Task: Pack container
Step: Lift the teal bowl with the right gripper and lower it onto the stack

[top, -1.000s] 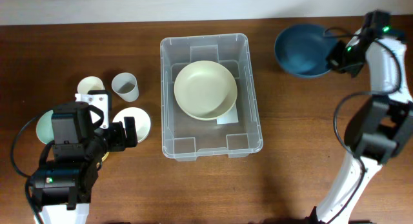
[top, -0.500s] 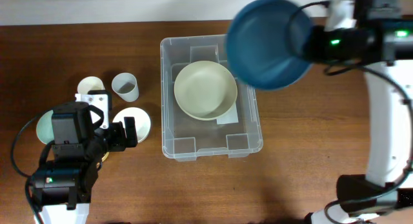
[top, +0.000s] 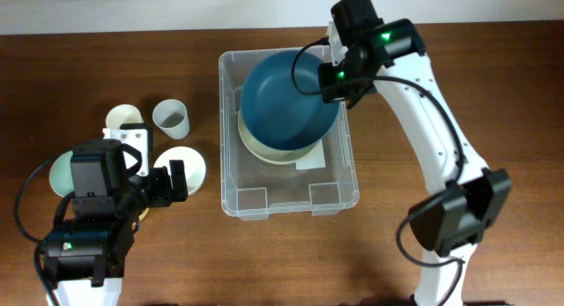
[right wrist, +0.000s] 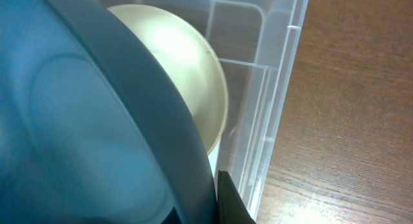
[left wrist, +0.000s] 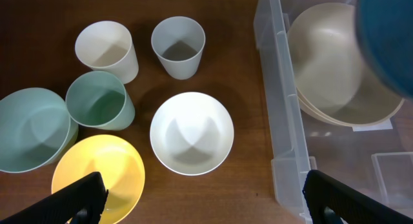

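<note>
You have swung the right tool, clamped on the blue bowl, from the worktop's far right to over the container; it now largely hides the cream bowl.

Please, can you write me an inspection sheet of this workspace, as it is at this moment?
Surface: brown wooden table.
Job's things: clear container mid-table, cream bowl inside; blue bowl held over the cream bowl.
Clutter: left of the container, white bowl, yellow bowl, pale green bowl, green cup, white cup, grey cup.
Grippers: left gripper open, holding nothing; right gripper shut on the blue bowl's rim.
Cables: black cable along the right arm.
Surroundings: pale wall behind the table.
</note>
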Robot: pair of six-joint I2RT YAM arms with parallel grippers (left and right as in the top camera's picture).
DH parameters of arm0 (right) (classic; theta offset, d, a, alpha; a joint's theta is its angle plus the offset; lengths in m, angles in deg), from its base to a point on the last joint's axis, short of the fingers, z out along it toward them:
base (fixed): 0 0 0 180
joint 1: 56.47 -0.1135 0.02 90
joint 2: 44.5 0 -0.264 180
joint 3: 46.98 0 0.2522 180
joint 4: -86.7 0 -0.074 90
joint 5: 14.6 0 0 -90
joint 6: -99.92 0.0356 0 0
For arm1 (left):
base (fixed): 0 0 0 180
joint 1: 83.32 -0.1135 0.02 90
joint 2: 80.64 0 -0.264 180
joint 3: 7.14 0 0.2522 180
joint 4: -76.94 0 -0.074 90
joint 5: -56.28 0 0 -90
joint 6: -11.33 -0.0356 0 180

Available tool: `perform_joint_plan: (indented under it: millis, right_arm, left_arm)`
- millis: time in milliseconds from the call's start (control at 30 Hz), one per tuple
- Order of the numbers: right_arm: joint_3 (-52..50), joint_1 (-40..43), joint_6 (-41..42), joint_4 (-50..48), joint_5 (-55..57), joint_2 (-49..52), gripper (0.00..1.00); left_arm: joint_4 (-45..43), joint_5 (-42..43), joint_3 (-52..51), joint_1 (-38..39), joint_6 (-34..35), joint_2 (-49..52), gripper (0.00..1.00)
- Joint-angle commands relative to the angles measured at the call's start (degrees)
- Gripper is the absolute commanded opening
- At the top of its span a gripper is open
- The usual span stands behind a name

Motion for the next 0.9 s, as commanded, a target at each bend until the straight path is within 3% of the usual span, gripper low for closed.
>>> perform_joint_plan:
  millis: [0, 200, 267, 400, 467, 567, 700, 867]
  right_arm:
    - [-0.04, 0.11, 0.81, -0.50, 0.98, 2.86, 0.04]
    - [-0.04, 0.00, 0.15, -0.90, -1.09, 5.27, 0.04]
    - [-0.02, -0.26, -0.13, -1.27, -1.57, 5.27, 0.27]
    - [-0.02, -0.28, -0.31, -0.83, -1.60, 5.14, 0.36]
    - [0.07, -0.24, -0.33, 0.09, -1.57, 4.68, 0.35]
    - [0.46, -0.72, -4.92, 3.58, -1.60, 2.73, 0.23]
    - [0.46, -3.48, -16.94, 11.72, -1.62, 0.52, 0.18]
    - [-0.92, -8.37, -23.45, 19.23, -1.62, 0.74, 0.19]
  left_arm:
    - [-0.13, 0.81, 1.05, -0.28, 0.52, -0.02, 1.00]
    - [-0.13, 0.83, 1.05, -0.28, 0.52, -0.02, 1.00]
    - [-0.13, 0.83, 1.05, -0.28, 0.52, -0.02, 1.00]
    - [-0.13, 0.83, 1.05, -0.28, 0.52, -0.02, 1.00]
    - [-0.13, 0.83, 1.05, -0.28, 0.52, -0.02, 1.00]
    - [-0.13, 0.83, 1.05, -0.28, 0.52, -0.02, 1.00]
    - [-0.13, 0.81, 1.05, -0.28, 0.52, -0.02, 1.00]
    - [-0.13, 0.83, 1.05, -0.28, 0.52, -0.02, 0.99]
